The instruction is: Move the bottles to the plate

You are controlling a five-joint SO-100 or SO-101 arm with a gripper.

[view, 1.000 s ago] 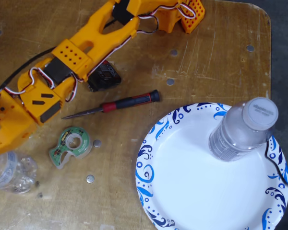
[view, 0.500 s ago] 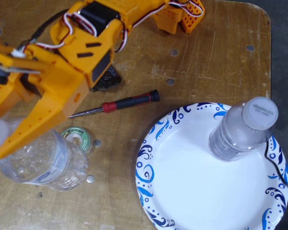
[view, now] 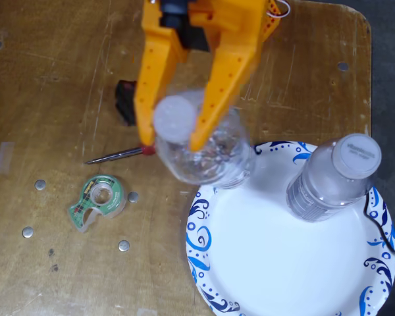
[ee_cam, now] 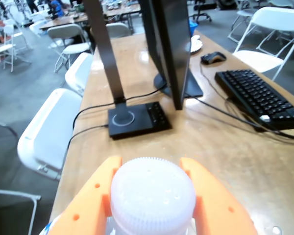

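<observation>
My orange gripper (view: 173,141) is shut on a clear ribbed bottle (view: 207,155) just under its white cap (view: 173,118), holding it in the air above the upper left rim of the plate (view: 250,263). In the wrist view the white cap (ee_cam: 153,196) fills the bottom centre between the two orange fingers (ee_cam: 213,200). A second clear bottle (view: 332,178) with a white cap stands upright on the plate's upper right part. The plate is white with blue swirls around its rim.
A green tape dispenser (view: 97,201) lies left of the plate, and a red-handled screwdriver (view: 115,155) pokes out from under the held bottle. A black block (view: 125,102) sits behind the arm. The table's right edge (view: 370,66) is near the plate.
The gripper has lifted the bottle from the lower left of the table and carried it right and up, to the plate's upper left rim. The other bottle has not moved.
</observation>
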